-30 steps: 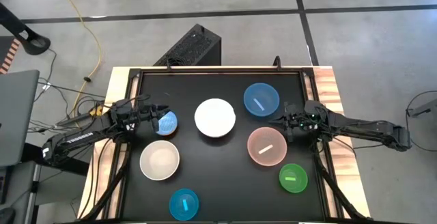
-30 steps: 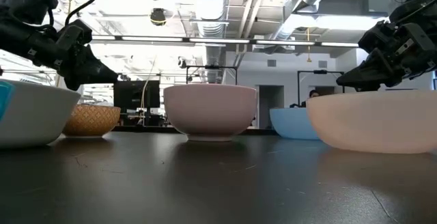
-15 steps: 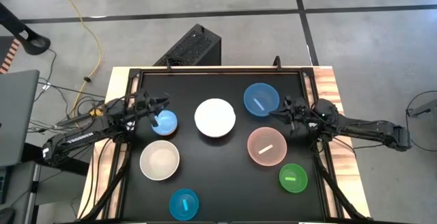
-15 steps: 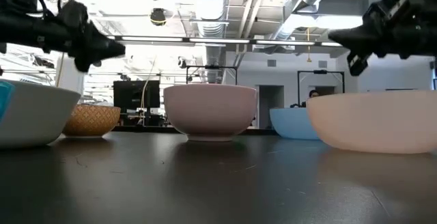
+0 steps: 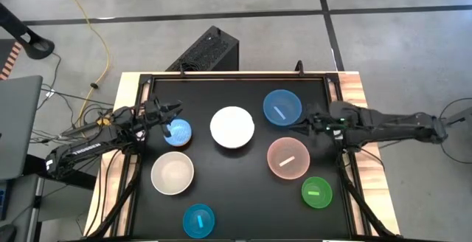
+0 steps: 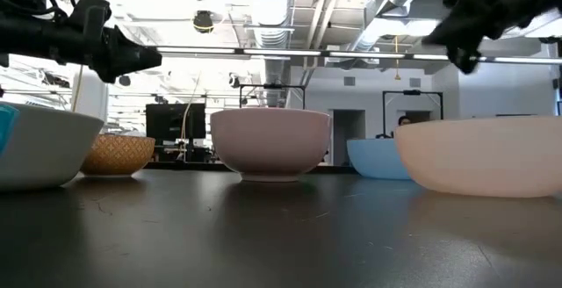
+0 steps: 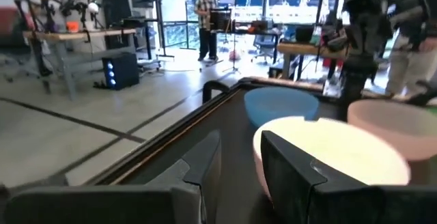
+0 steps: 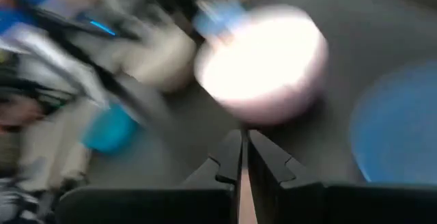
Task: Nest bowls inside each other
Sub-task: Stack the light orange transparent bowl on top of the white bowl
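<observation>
Ok so my right gripper [image 5: 304,126] is hanging over the table [image 5: 221,94] in the gap between the blue bowl [image 5: 282,107] and the pink bowl [image 5: 287,158], fingers nearly pinched together with nothing in them. Left gripper [image 5: 174,112] hovers just beside the small light-blue bowl [image 5: 179,132], slightly parted, also empty. White bowl [image 5: 232,126] sits in between, untouched.

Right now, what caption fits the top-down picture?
Seven bowls, none nested yet, lie on the black table between the left gripper and right gripper.
</observation>
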Available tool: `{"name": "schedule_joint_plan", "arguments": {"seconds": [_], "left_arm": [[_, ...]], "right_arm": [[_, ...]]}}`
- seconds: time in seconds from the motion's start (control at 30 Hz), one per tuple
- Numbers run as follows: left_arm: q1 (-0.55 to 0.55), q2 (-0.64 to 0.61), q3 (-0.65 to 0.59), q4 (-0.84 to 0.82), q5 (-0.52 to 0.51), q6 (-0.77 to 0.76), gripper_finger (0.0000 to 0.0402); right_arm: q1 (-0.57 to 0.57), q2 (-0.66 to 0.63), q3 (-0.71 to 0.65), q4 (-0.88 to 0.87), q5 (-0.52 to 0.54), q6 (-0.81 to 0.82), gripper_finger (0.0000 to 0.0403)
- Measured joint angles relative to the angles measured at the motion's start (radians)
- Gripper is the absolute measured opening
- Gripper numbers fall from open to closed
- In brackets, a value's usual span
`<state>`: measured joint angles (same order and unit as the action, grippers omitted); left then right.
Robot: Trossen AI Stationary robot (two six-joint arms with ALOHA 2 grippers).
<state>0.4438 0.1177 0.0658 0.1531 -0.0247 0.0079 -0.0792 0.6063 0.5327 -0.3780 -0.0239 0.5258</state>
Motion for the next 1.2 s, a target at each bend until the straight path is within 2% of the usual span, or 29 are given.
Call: {"name": "schedule_joint_plan", "arguments": {"seconds": [0.07, 0.17, 0.3, 0.43, 0.57, 0.73, 0.83, 1.07, 1.2], "left_arm": [[0.000, 0.000, 0.000, 0.000, -0.008, 0.055, 0.0094], [0.000, 0.000, 0.000, 0.012, -0.029, 0.127, 0.0094], [0.000, 0.000, 0.002, 0.026, -0.043, 0.149, 0.0094], [0.000, 0.000, 0.002, 0.029, -0.043, 0.173, 0.0094], [0.000, 0.000, 0.002, 0.057, -0.055, 0.228, 0.0094], [0.000, 0.000, 0.002, 0.064, -0.090, 0.220, 0.0094], [0.000, 0.000, 0.002, 0.066, -0.093, 0.219, 0.0094], [0.000, 0.000, 0.002, 0.066, -0.093, 0.215, 0.0094], [0.000, 0.000, 0.002, 0.066, -0.093, 0.210, 0.0094]], "right_arm": [[0.026, 0.076, 0.099, -0.190, 0.029, 0.097, 0.0043], [0.058, 0.188, 0.221, -0.375, 0.030, 0.243, 0.0044], [0.094, 0.331, 0.317, -0.525, 0.030, 0.388, 0.0044], [0.079, 0.464, 0.367, -0.649, 0.009, 0.500, 0.0044], [0.053, 0.570, 0.404, -0.729, -0.085, 0.453, 0.0044], [0.045, 0.630, 0.408, -0.750, -0.103, 0.385, 0.0059], [0.029, 0.642, 0.408, -0.762, -0.107, 0.359, 0.0088], [0.027, 0.643, 0.401, -0.788, -0.106, 0.310, 0.0187], [0.039, 0.643, 0.340, -0.736, -0.102, 0.304, 0.0220]]}}
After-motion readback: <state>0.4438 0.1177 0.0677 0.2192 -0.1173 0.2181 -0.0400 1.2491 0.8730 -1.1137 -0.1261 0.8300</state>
